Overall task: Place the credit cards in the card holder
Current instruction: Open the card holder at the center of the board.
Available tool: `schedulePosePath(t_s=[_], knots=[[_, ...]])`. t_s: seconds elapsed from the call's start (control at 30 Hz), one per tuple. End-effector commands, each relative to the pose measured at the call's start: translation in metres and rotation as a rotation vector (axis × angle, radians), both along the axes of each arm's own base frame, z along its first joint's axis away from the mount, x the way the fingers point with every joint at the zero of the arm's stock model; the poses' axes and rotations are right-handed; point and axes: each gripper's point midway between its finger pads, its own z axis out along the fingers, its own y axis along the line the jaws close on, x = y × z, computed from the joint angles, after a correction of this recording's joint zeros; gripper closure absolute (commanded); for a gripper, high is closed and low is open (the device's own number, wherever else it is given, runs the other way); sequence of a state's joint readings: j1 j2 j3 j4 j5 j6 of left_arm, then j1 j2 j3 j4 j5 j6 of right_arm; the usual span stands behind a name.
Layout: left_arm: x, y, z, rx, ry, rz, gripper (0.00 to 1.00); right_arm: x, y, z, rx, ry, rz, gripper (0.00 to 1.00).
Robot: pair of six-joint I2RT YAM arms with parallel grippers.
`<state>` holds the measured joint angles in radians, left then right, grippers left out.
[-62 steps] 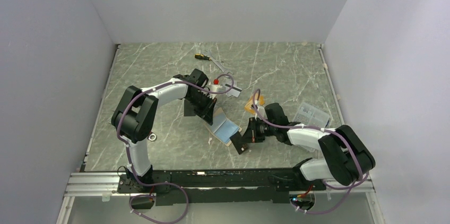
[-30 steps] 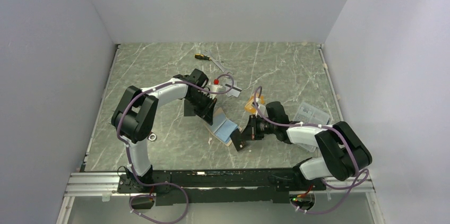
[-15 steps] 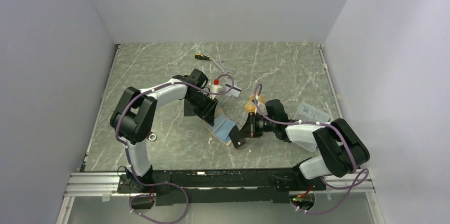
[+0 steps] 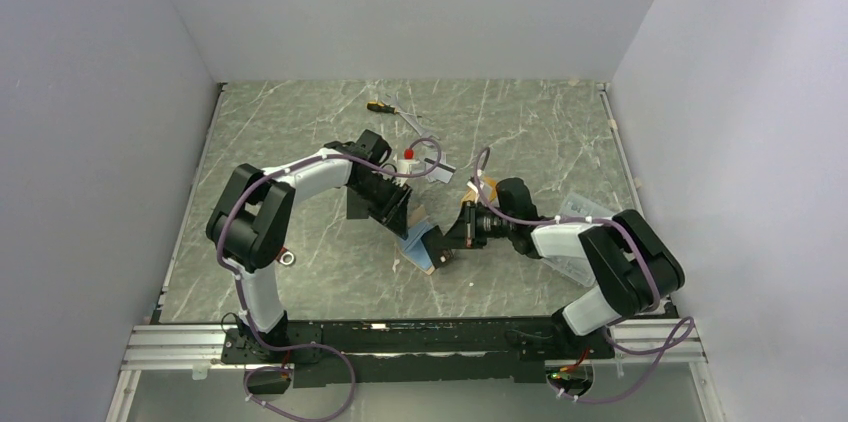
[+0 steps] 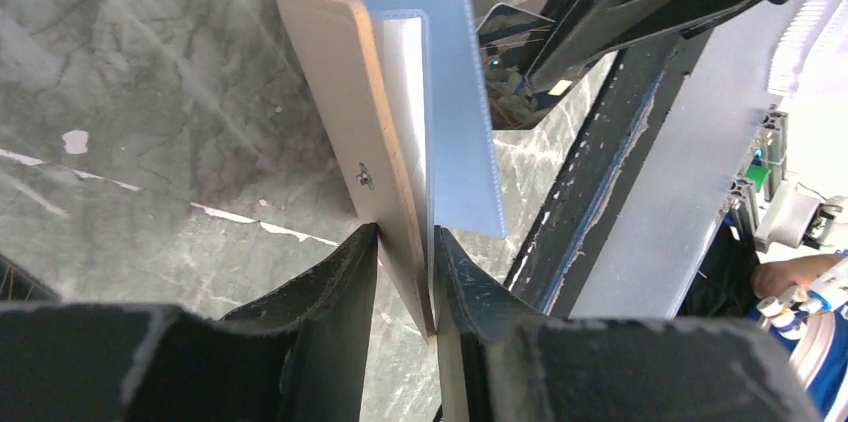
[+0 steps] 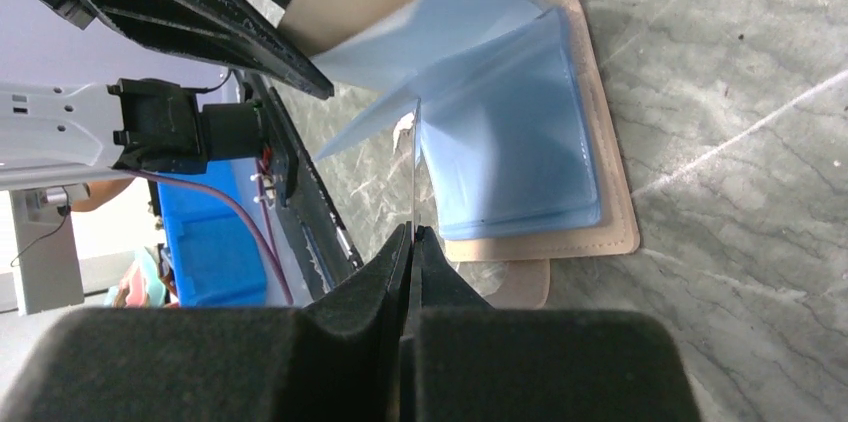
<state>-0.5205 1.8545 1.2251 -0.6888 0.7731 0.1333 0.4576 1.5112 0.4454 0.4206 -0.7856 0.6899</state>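
The tan leather-like folding card holder (image 4: 422,245) lies open near the middle of the green marbled tabletop (image 4: 520,122), one half flat with its blue plastic sleeves (image 6: 510,142) facing up, the other cover standing on edge. My left tool (image 5: 405,232) has that cover between its fingers (image 5: 350,272), close on both faces, but I cannot tell whether they press it. My right tool (image 6: 412,232) is clamped on a thin flat credit card (image 6: 414,162), seen edge-on, its far end at a lifted sleeve.
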Motion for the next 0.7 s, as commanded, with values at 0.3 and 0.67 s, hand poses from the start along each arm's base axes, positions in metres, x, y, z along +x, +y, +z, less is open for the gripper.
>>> schedulePosePath(t_s=[0.3,0.67], knots=[[0.006,-0.010,0.027,-0.122,0.010,0.002,0.69,0.021,0.017,0.017,0.076,-0.068,0.021,1.00],[0.014,0.001,0.022,-0.083,-0.015,0.056,0.81,0.020,0.023,0.023,0.083,-0.080,0.037,1.00]])
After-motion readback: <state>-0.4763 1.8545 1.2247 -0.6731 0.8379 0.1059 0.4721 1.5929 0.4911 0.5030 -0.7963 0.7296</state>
